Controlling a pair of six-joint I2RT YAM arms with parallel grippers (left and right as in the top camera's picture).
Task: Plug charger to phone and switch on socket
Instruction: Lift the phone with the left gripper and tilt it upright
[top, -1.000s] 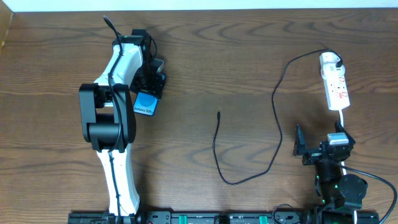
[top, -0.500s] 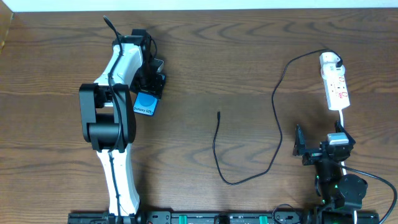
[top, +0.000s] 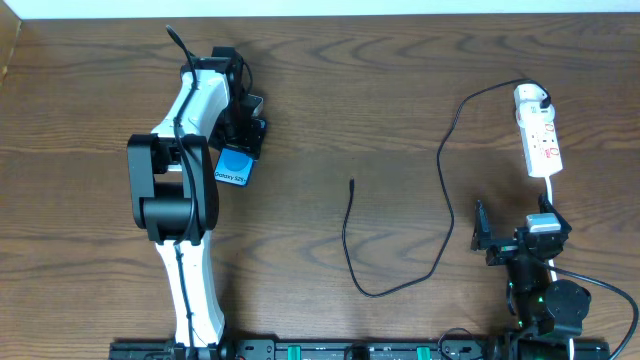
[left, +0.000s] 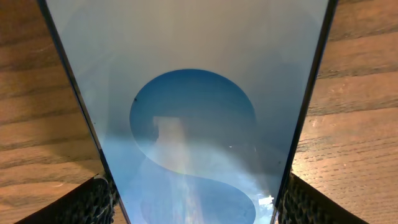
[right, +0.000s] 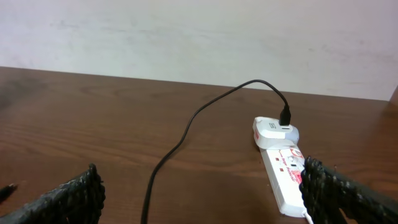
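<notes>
The left gripper (top: 238, 135) is clamped across the width of the phone (top: 232, 167). In the wrist view its two dark fingers (left: 96, 199) press against the phone's long edges, and the blue screen with its darker oval fills the gap between them. Seen from overhead, only the phone's near end with dark lettering shows from under the gripper. It lies flat on the table (top: 380, 90), with wood grain visible on both sides of it.

The right gripper (top: 513, 225) stands wide apart with nothing between its fingers and hangs well above the table near its own base. Just ahead of it and a little to its right lies the socket (right: 283, 180), white with red markings, its length running away from the gripper. I cannot tell how its switch is set. A white adapter (right: 273, 132) sits at the socket's far end with the charger (top: 445, 170) plugged into it. From there the black cable arcs up, then curves down across the table to the gripper's left. It loops near the front edge and ends at its tip (top: 352, 184) on bare wood between the two arms, well apart from the phone.

The table is dark brown wood with long plank lines. Behind its far edge is a plain pale wall (right: 186, 37).
</notes>
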